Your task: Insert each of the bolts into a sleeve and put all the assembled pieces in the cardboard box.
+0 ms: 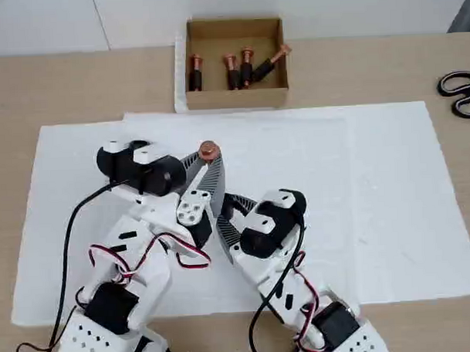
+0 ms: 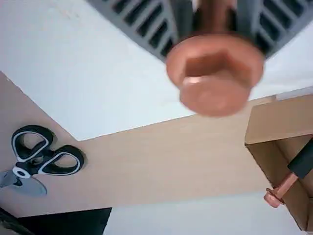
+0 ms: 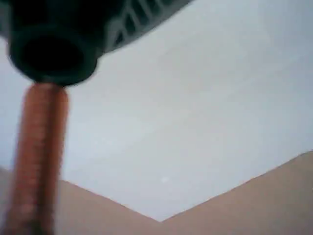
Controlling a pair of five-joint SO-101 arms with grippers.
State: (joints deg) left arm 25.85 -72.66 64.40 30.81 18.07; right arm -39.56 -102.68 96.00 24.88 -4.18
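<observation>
My left gripper (image 1: pixel 206 163) is shut on a copper bolt (image 1: pixel 209 151) and holds it above the white sheet, hex head (image 2: pixel 215 73) facing the camera between the grey fingers (image 2: pixel 142 19). Close beside it, my right gripper (image 1: pixel 227 215) is shut on a black sleeve (image 3: pixel 49 54). The bolt's threaded shaft (image 3: pixel 39 156) meets the sleeve's open end; I cannot tell how far in it sits. The cardboard box (image 1: pixel 236 99) stands at the table's far edge with several assembled pieces (image 1: pixel 247 67) lying in it. One of those pieces (image 2: pixel 288 181) leans over the box's rim in the left wrist view.
A white sheet (image 1: pixel 359 179) covers the middle of the wooden table. Black-handled scissors (image 1: pixel 460 91) lie at the far right edge, seen again as scissors (image 2: pixel 39 159) on the bare wood. Both arms' bases and cables crowd the near edge.
</observation>
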